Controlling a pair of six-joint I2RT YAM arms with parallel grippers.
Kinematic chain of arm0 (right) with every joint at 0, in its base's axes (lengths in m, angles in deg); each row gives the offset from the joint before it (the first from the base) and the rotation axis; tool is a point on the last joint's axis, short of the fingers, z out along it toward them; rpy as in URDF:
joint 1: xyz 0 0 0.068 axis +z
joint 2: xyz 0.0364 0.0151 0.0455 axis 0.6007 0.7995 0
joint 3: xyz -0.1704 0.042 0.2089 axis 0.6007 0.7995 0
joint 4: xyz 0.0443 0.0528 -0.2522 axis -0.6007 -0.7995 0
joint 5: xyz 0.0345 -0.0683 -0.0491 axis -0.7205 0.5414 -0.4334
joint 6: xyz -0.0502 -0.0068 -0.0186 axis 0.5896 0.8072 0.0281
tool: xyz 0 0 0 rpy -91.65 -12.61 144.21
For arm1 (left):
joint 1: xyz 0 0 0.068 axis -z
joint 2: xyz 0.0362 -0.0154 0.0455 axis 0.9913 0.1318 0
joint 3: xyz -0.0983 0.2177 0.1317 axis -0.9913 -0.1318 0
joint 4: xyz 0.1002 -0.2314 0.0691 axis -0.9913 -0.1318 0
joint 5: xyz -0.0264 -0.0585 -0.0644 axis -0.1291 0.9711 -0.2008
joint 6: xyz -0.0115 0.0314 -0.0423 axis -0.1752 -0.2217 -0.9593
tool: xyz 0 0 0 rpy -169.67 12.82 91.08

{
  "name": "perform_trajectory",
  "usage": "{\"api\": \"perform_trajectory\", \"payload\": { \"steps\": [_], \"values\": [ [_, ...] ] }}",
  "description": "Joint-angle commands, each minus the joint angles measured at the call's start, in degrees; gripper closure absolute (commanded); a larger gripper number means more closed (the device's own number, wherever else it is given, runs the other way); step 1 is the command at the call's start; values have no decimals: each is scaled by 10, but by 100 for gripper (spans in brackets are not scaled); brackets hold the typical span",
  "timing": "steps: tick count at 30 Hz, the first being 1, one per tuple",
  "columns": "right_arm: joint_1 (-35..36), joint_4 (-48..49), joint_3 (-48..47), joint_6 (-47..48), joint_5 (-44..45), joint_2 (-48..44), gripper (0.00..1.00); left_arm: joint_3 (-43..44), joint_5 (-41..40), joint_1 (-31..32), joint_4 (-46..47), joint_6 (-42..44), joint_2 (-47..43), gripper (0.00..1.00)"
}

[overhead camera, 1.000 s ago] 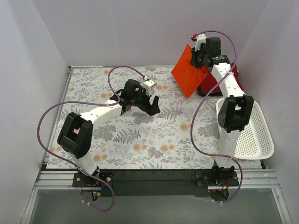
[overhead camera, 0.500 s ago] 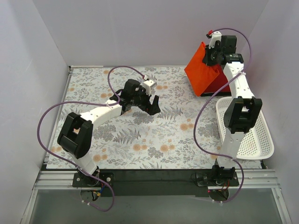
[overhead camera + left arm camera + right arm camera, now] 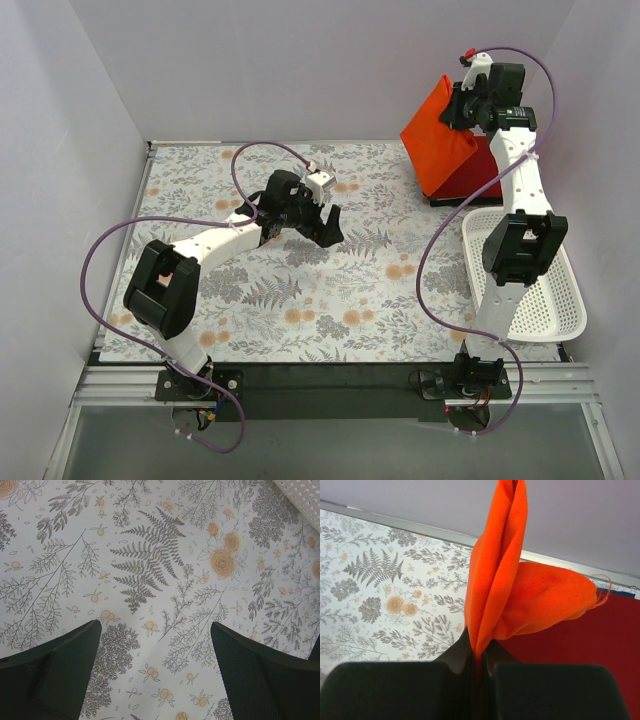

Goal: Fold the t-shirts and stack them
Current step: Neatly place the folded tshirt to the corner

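Note:
My right gripper (image 3: 462,105) is shut on the folded orange-red t-shirt (image 3: 437,137) and holds it raised at the far right of the table, hanging over the darker crimson t-shirt (image 3: 484,172). In the right wrist view the orange-red shirt (image 3: 510,585) rises from between my shut fingers and the crimson shirt (image 3: 580,635) lies flat below it. A thin blue edge (image 3: 620,593) shows at the crimson shirt's far side. My left gripper (image 3: 326,226) is open and empty over the middle of the floral cloth (image 3: 150,580).
A white perforated basket (image 3: 540,280) stands at the right edge, its corner in the left wrist view (image 3: 300,495). Grey walls close the table on three sides. The right arm's cable (image 3: 440,240) hangs over the cloth.
My right gripper has carried the orange-red shirt to the right and farther back, until it hangs over the crimson shirt. The left arm has not moved.

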Motion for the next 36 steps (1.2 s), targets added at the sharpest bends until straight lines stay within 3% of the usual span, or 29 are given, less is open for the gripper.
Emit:
{"api": "perform_trajectory", "payload": {
  "steps": [1, 36],
  "values": [
    [2, 17, -42, -27, -21, -28, 99, 10, 9, 1, 3, 11, -15, 9],
    [-70, 37, -27, 83, -12, 57, 99, 13, 9, 1, -19, 27, -7, 8]
  ]
}}
